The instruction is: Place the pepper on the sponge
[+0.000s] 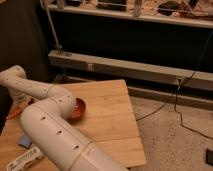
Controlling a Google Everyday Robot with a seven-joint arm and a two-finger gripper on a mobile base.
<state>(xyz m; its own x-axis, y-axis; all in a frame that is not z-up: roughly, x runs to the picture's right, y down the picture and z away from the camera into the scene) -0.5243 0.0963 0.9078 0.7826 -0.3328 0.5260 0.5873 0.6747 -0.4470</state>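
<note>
Operator: Count, please.

Inspector: On your table (110, 117) there is one pepper (14, 113), one sponge (25, 141), one red bowl (79, 107) and one white item (24, 160) at the near-left corner. One arm (55, 135), one gripper (21, 102).

Operator: Where do they sit?

Inspector: Your gripper is low at the table's left edge, past the arm's elbow and just above the pepper. I cannot tell whether it holds the pepper or not. The pepper is an orange streak at that left edge. It is apart from the sponge, which lies flat on the wood nearer the camera, beside the arm.

Operator: Room to move?

Inspector: The arm crosses the left half, with the bowl tight against its right side. The right half is bare wood out to the far and right edges. Past the right edge, two cable (176, 102) runs trail over the floor.
</note>
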